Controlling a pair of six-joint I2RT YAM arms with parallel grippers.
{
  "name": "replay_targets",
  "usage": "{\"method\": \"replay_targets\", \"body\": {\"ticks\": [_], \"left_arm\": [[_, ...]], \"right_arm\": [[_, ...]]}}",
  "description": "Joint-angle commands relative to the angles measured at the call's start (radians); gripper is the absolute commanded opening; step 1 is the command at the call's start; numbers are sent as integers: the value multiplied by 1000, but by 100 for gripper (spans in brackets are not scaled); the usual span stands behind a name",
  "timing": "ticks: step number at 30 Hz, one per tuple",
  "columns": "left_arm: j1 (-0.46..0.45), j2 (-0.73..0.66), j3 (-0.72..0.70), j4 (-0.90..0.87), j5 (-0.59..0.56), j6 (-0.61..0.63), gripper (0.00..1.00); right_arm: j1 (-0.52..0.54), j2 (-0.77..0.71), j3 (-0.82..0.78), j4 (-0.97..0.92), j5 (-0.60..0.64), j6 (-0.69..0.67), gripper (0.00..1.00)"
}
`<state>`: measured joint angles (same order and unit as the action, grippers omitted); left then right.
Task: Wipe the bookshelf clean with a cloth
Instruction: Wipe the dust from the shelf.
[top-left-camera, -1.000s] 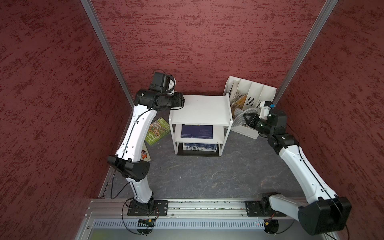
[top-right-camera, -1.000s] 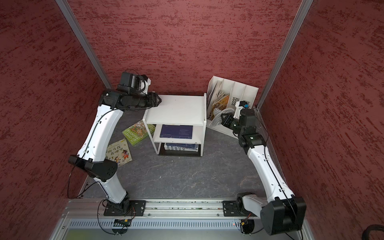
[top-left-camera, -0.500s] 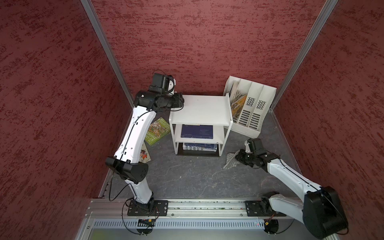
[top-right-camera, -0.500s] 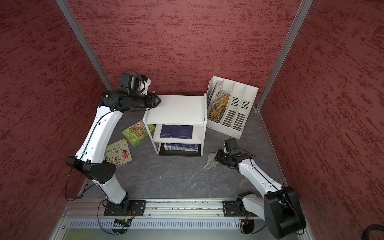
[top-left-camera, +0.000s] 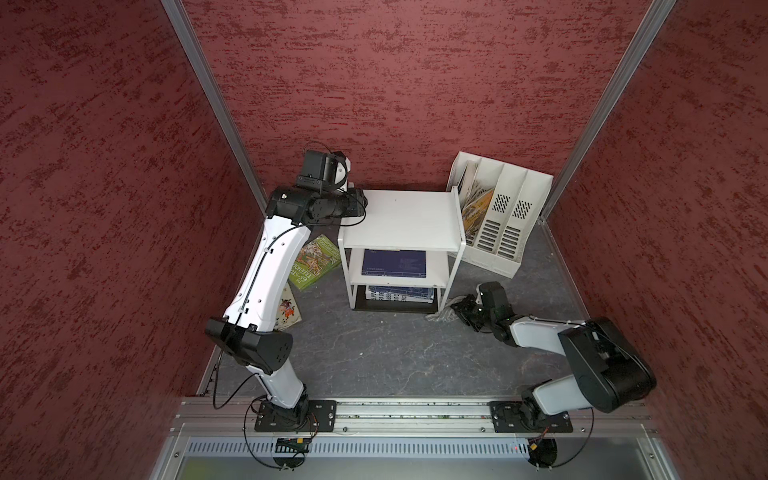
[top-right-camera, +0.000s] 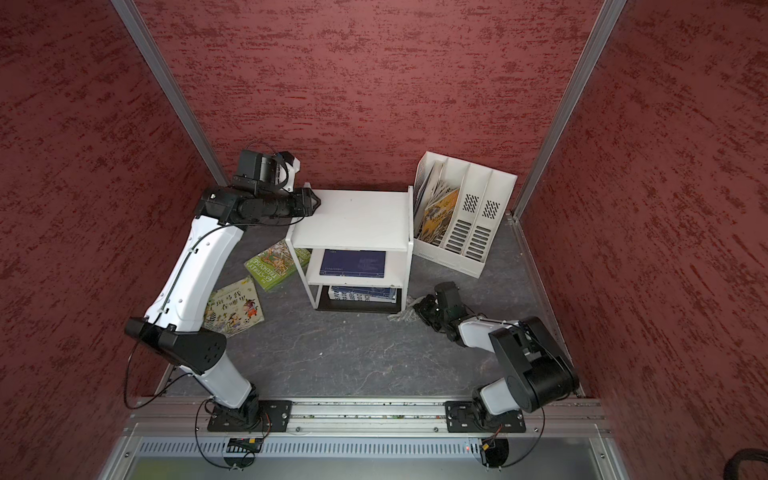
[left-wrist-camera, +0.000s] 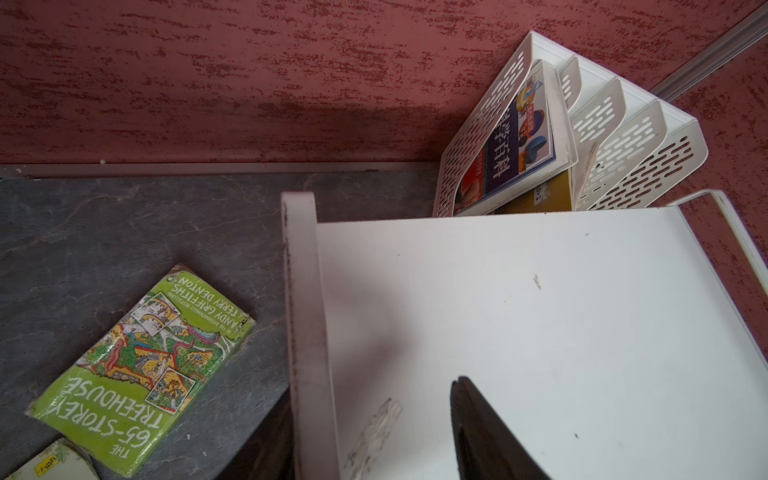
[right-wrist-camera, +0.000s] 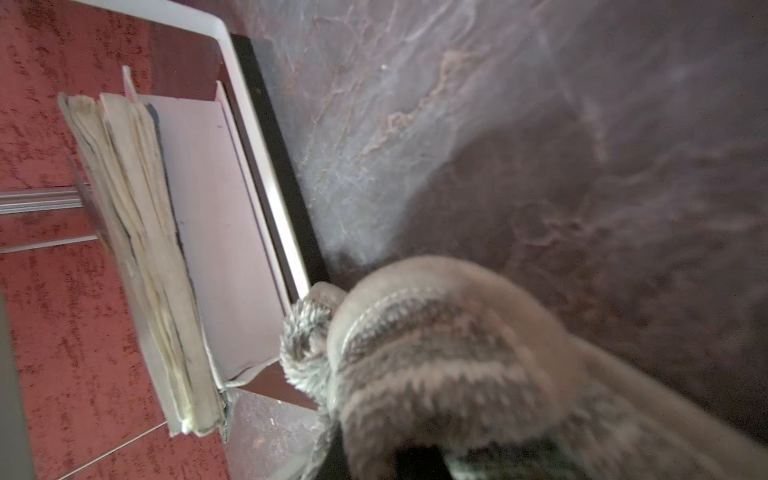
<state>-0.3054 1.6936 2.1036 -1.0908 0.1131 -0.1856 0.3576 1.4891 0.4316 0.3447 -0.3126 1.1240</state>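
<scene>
Your right gripper (top-left-camera: 462, 310) is low over the dark grey stone-patterned floor (top-left-camera: 374, 353), its jaws pressed together on the small floppy grey cloth with light stripes (top-left-camera: 441, 316). The cloth hangs bunched from the claw and trails on the floor just beside the front right leg of the white three-tier open bookshelf (top-left-camera: 399, 220). In the right wrist view its fuzzy end (right-wrist-camera: 436, 374) sits at the corner of the rack's dark base; the picture is too blurred to tell whether they touch.

Your left gripper (top-right-camera: 312, 203) is at the back left corner of the bookshelf's flat top. Its jaws are spread. One black finger (left-wrist-camera: 478, 428) is above the white board, clear of the raised side rail (left-wrist-camera: 301, 311).

A glossy green paperback (top-left-camera: 316, 262) lies flat on the floor to the left of the rack. The white slotted file holder (top-left-camera: 509, 232) stands at the rack's right, with books in its nearest slot.
</scene>
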Motion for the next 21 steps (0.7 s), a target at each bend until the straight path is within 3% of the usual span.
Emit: {"method": "replay_targets", "body": {"ticks": [1, 11, 17, 21], "left_arm": [[-17, 1, -50, -69, 64, -7, 56], [-17, -29, -85, -54, 41, -15, 57], [-17, -40, -98, -43, 39, -18, 58], [-16, -43, -100, -39, 37, -17, 58]], "right_arm": [[7, -42, 29, 205, -54, 70, 0], [6, -287, 156, -137, -150, 135, 0], [7, -487, 197, -429, -87, 147, 0], [7, -559, 226, -520, -77, 169, 0]]}}
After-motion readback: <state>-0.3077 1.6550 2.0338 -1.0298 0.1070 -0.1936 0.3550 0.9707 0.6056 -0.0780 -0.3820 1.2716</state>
